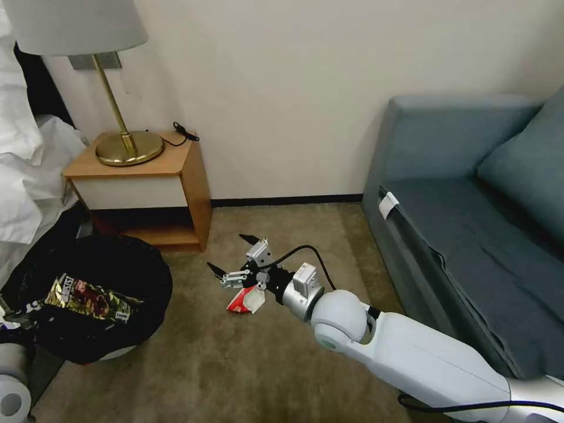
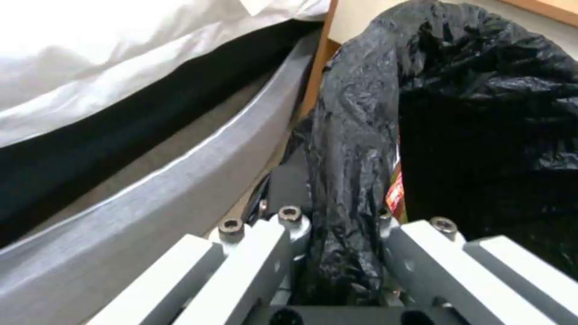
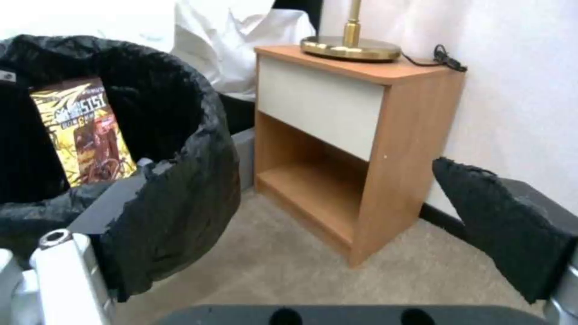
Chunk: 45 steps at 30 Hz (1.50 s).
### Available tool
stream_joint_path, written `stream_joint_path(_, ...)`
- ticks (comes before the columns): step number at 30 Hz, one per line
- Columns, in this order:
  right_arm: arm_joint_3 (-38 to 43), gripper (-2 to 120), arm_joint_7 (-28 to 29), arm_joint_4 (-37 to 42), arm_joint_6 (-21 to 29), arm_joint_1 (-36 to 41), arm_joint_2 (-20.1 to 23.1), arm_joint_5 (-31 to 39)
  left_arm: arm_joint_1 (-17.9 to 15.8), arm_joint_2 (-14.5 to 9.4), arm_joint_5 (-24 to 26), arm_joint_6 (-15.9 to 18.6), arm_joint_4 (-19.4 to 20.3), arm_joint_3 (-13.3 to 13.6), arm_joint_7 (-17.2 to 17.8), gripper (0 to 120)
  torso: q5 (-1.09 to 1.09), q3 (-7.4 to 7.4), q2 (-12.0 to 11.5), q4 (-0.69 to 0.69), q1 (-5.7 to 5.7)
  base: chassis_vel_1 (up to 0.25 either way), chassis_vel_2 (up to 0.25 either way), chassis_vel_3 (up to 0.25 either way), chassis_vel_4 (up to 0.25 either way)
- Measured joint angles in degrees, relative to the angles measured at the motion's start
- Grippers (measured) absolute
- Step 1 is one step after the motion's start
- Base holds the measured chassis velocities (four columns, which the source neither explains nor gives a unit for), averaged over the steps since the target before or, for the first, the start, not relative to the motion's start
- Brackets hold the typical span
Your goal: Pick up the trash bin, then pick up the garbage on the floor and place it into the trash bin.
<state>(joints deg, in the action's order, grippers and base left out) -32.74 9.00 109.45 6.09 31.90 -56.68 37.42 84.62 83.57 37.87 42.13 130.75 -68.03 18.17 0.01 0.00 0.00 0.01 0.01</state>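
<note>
The trash bin [image 1: 150, 276] stands at the left on the carpet, its black bag liner pulled over the rim and a little white base showing below. A gold-brown snack wrapper [image 1: 88, 298] lies inside it. My left gripper [image 2: 343, 257] is shut on the bin's bagged rim [image 2: 352, 149], at the lower left edge of the head view. A red-and-white paper packet [image 1: 242, 301] lies on the carpet mid-floor. My right gripper [image 1: 226, 252] hovers just above and beyond the packet, open, with nothing between its fingers. The right wrist view shows the bin [image 3: 187, 149] and the wrapper [image 3: 84, 131].
A wooden nightstand [image 1: 176, 176] with a brass lamp [image 1: 126, 144] stands against the wall behind the bin. White bed linen [image 1: 23, 176] hangs at the far left. A blue-grey sofa [image 1: 470, 235] borders the right side. Bare carpet [image 1: 211, 364] lies in front.
</note>
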Motion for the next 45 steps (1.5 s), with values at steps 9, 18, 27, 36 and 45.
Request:
stream_joint_path(9,-0.90,100,-0.33,-0.30,-0.71,0.71,0.15,-0.69,-0.04,0.13,-0.34,0.00,-0.02,1.05,0.00,3,-0.01,0.01,0.00,-0.01,0.01,-0.125,0.107,0.117,-0.117)
stream_joint_path(18,-4.67,100,0.75,-0.97,-0.51,0.06,0.60,1.55,0.57,-0.16,-0.59,0.00,1.00,1.52,-0.03,3,-0.01,0.00,0.00,-0.01,0.00,0.000,0.000,0.000,0.000)
stream_joint_path(27,-10.21,100,2.93,-3.68,0.55,-3.27,-1.18,8.32,-0.99,-0.73,-0.18,0.00,-0.54,1.12,-0.57,3,-0.02,0.00,0.00,-0.01,0.00,0.000,0.000,0.000,0.000)
stream_joint_path(36,-11.48,100,9.86,-6.44,5.63,-5.66,-5.16,17.81,-1.99,-1.54,-0.05,0.00,-1.63,1.42,-0.82,3,-0.02,0.00,0.00,-0.02,0.00,0.000,0.000,0.000,0.000)
stream_joint_path(45,-14.36,100,31.47,-21.26,17.34,-12.49,-20.15,45.30,-1.18,-1.53,-0.53,0.00,-2.51,0.01,-2.30,3,-0.03,0.00,0.00,0.00,0.00,0.000,0.000,0.000,0.000)
